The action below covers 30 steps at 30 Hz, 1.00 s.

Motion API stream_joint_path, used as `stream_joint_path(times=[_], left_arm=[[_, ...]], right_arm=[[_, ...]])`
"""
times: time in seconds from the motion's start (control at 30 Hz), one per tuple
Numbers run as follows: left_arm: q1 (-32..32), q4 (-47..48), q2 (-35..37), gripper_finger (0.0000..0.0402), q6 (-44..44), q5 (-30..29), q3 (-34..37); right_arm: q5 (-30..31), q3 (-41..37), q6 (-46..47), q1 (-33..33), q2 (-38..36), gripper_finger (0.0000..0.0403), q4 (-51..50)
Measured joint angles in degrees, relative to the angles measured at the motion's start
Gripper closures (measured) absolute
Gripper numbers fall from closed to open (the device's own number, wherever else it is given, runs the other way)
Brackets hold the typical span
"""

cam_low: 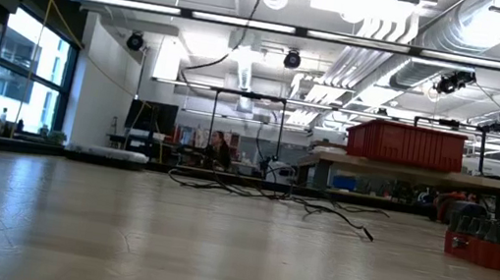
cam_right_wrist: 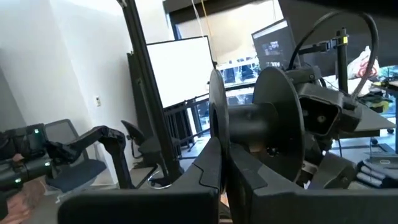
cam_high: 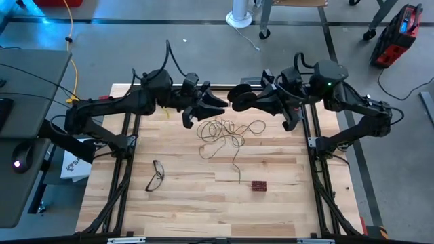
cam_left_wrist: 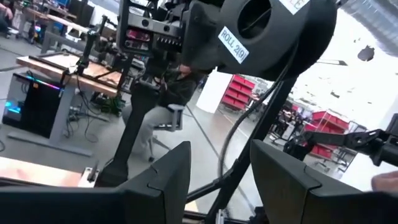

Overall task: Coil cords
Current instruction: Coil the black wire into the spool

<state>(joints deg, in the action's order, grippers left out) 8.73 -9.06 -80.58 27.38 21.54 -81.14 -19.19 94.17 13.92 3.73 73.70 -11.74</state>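
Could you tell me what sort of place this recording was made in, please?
Most likely a robotics lab or workshop: exposed ceiling ducts, a red storage bin on a workbench, and a wooden table flanked by two robot arms.

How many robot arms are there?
2. The left arm reaches in from the table's left side, the right arm from the right side; their grippers meet above the wire.

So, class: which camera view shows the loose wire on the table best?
The high view: the whole tangle of wire lies spread on the table, seen from above. The low view shows it edge-on as a flat dark line. Neither wrist view shows it.
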Motion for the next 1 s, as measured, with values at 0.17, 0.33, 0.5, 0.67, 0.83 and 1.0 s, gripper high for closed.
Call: stream_joint_path(times=[0.17, 0.33, 0.5, 0.67, 0.83, 1.0], left_arm=[[0.0, 0.3, -0.7, 0.0240, 0.6, 0.9, 0.0], [0.4, 0.2, -0.1, 0.0240, 2.2, 4.0, 0.0], [0.7, 0.9, -0.5, 0.0240, 6.5, 6.7, 0.0], [0.7, 3.1, -0.5, 0.0240, 4.5, 6.0, 0.0], [0.7, 7.0, -0.6, 0.0241, 0.0, 0.3, 0.0], [0.6, 6.5, -0.6, 0.0241, 1.0, 2.1, 0.0]], right_arm=[[-0.2, 0.0, -0.8, 0.0, 0.0, 0.0403, 0.0], [-0.8, 0.0, -1.1, 0.0, -0.1, 0.0403, 0.1], [-0.8, 0.0, -1.4, 0.2, -0.1, 0.0403, 0.5], [-0.8, -0.1, -0.9, 0.2, -0.1, 0.0403, 1.6], [-0.8, -0.1, -0.9, 0.2, -0.2, 0.0403, 3.8], [-0.8, -0.1, -1.3, 0.8, -0.2, 0.0403, 3.8]])
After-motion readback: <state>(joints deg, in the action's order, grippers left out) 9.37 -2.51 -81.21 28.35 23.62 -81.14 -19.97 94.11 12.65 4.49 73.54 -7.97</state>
